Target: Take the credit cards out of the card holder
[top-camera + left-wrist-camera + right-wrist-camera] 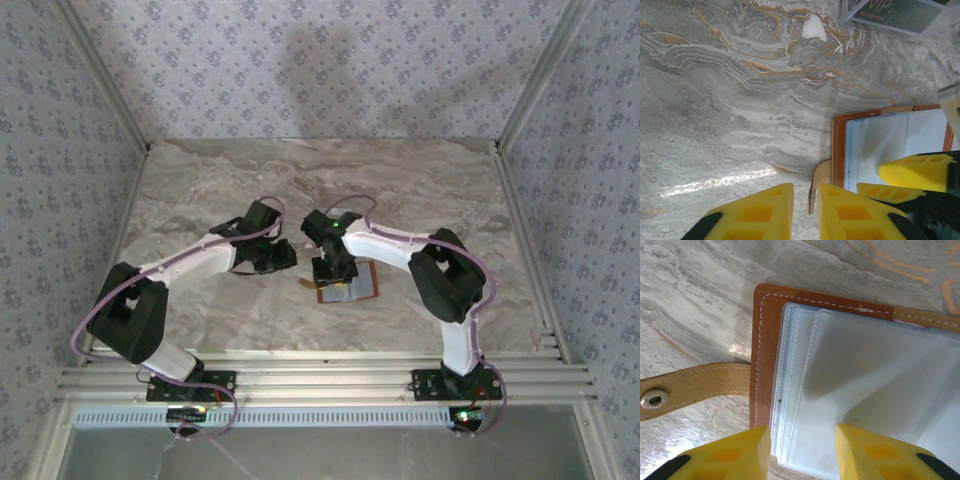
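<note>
— Orange-brown card holder [764,340], where is it?
— Lying open on the marble table [715,100], under the right gripper [802,452], whose jaws are apart.
— And the left gripper [806,212]?
— Just beside it, slightly parted, holding nothing.

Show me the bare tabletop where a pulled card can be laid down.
Bare grey marble table runs along the far papered wall and along the near metal rail. The middle is crowded: left gripper and right gripper meet at the open orange-brown leather card holder.
</note>
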